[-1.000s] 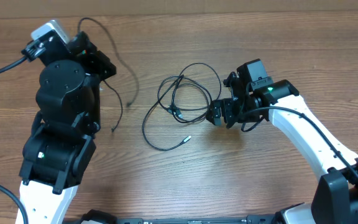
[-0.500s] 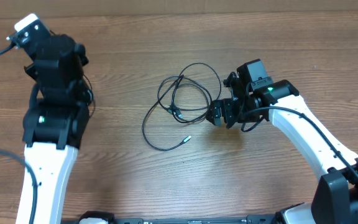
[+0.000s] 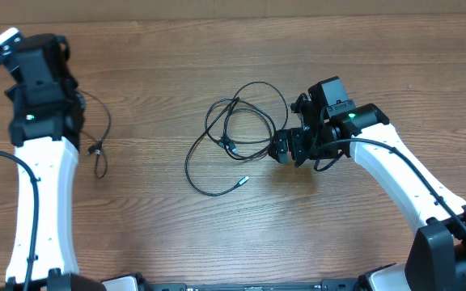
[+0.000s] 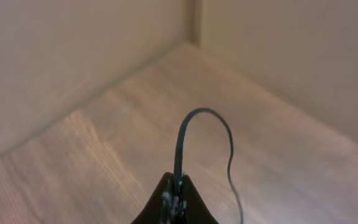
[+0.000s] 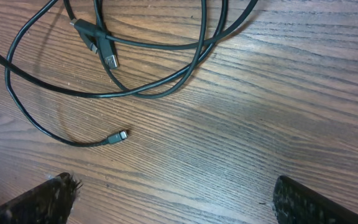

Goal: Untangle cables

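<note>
1. Overhead: a single cable (image 3: 108, 121) is seen trailing beside the left arm (image 3: 43, 162) at the far left of the bench (image 3: 160, 242), well apart from the cable tangle (image 3: 227, 144) at the centre. The right hand (image 3: 284, 149) is placed just beside that tangle.
2. Left wrist: the left hand (image 4: 174, 190) is pinched tight on the single cable (image 4: 179, 152), which arcs up and away.
3. Right wrist: the right hand (image 5: 176, 199) is spread wide and nothing is held. The cable tangle (image 5: 104, 53) lies ahead, its loops crossing, with a free plug (image 5: 118, 135) on the bench. One cable is judged separated; the crossed loops are left to be parted.
</note>
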You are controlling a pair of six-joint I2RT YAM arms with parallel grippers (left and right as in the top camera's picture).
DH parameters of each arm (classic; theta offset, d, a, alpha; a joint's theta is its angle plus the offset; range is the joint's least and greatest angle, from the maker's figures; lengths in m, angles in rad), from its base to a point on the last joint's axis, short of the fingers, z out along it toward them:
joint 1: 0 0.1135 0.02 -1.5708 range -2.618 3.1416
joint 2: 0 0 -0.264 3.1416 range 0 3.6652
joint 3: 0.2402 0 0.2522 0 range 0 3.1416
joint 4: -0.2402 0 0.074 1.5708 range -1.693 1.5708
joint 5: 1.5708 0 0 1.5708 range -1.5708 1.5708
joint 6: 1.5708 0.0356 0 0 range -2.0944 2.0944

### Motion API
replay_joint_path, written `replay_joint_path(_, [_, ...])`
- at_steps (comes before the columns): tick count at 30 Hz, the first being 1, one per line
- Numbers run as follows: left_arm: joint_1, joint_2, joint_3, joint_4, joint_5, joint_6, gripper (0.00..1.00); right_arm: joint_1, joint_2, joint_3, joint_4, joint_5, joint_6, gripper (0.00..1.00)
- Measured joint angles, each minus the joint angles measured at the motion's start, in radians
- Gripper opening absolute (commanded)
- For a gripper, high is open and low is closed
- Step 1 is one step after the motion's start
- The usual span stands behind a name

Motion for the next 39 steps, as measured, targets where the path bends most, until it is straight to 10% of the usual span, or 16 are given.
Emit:
replay_joint_path(19, [0.298, 0.279, 0.000, -0.285, 0.067, -0.168, 0.11, 0.000, 0.000, 0.000, -0.001, 0.000, 0.000, 1.00])
replay_joint_path(27, [0.340, 0.364, 0.000, -0.340, 0.086, -0.193, 0.88, 0.000, 0.000, 0.000, -0.001, 0.000, 0.000, 1.00])
replay_joint_path(39, [0.343, 0.365, 0.080, -0.459, 0.212, -0.061, 1.00, 0.000, 0.000, 0.000, 0.000, 0.000, 0.000, 1.00])
